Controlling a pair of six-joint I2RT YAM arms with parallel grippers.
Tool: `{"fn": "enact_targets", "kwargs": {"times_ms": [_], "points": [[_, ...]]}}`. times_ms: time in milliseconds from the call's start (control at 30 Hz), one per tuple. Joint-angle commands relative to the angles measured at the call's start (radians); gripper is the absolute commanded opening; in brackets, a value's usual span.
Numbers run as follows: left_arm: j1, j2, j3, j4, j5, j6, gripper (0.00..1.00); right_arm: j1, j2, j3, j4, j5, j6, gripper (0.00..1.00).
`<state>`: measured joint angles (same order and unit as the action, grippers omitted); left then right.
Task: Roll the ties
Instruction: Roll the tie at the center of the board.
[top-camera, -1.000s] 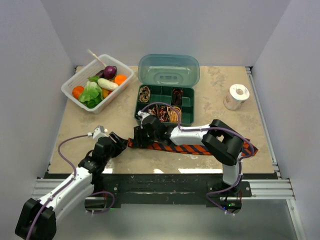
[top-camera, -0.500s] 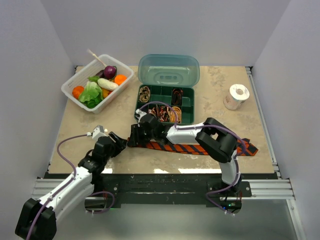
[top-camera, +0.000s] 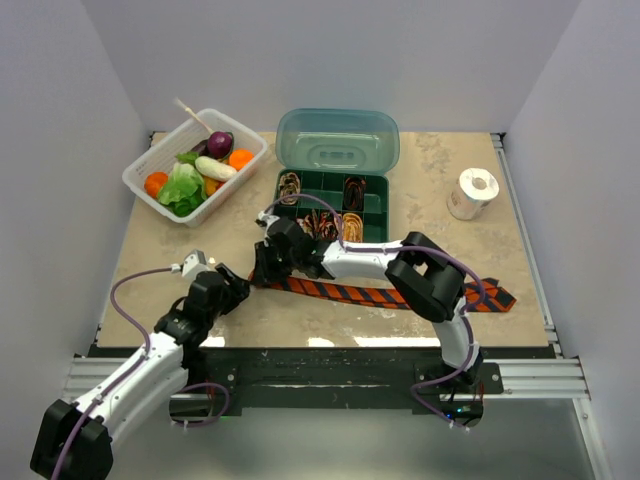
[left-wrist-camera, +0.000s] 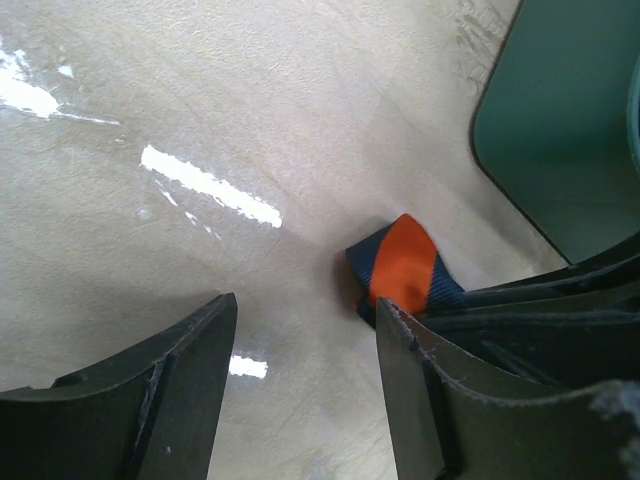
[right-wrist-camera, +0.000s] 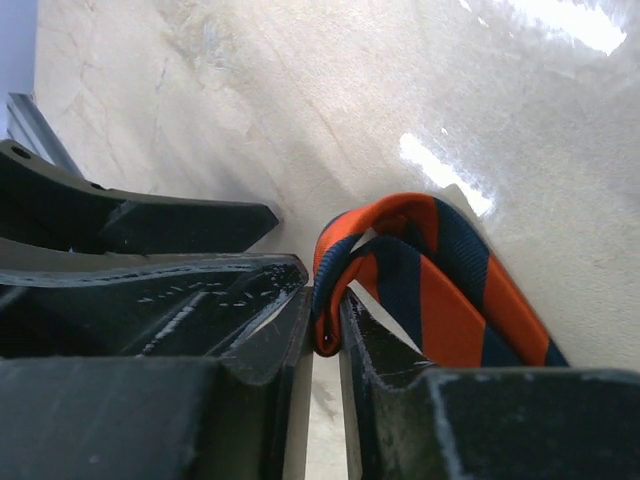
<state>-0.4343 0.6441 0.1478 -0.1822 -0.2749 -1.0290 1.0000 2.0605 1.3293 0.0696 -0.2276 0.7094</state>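
Right tool (right-wrist-camera: 323, 318) pinches one tie (right-wrist-camera: 440, 290).

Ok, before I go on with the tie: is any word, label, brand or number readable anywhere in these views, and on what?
No text can be read in any view.
The box lid has a raised moulding, too small to tell whether it is lettering.
The white roll shows no print.
The striped tie shows only stripes, no label.
The white basket shows no marking.
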Motion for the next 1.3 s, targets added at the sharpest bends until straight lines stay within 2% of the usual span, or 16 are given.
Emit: {"fn": "enact_targets", "kwargs": {"times_ms": [0,133,167,200,333,600,967,1133,1267], "points": [[-0.004,-0.009,0.070,-0.034,-0.035,0.017,0.63,-0.009,-0.008,0.136,-0.103,-0.035,-0.090,0.22],[-0.004,-0.069,0.134,-0.138,-0.079,0.026,0.63,-0.015,0.049,0.218,-0.143,-0.058,-0.113,0.32],[-0.004,-0.083,0.148,-0.155,-0.095,0.026,0.63,-0.015,0.058,0.225,-0.137,-0.058,-0.114,0.42],[-0.004,-0.098,0.173,-0.171,-0.105,0.029,0.63,-0.015,0.070,0.229,-0.131,-0.059,-0.110,0.45],[-0.004,-0.170,0.210,-0.233,-0.138,0.043,0.63,-0.015,0.147,0.283,-0.119,-0.064,-0.110,0.51],[-0.004,-0.201,0.245,-0.255,-0.167,0.076,0.63,-0.014,0.233,0.407,-0.162,-0.078,-0.154,0.52],[-0.004,-0.144,0.246,-0.223,-0.179,0.084,0.64,-0.014,0.110,0.294,-0.126,0.031,-0.272,0.52],[-0.004,-0.117,0.245,-0.198,-0.187,0.101,0.73,-0.014,0.067,0.229,-0.111,0.048,-0.275,0.48],[-0.001,-0.035,0.268,-0.172,-0.176,0.136,0.75,-0.012,0.018,0.168,-0.086,0.095,-0.281,0.47]]}}
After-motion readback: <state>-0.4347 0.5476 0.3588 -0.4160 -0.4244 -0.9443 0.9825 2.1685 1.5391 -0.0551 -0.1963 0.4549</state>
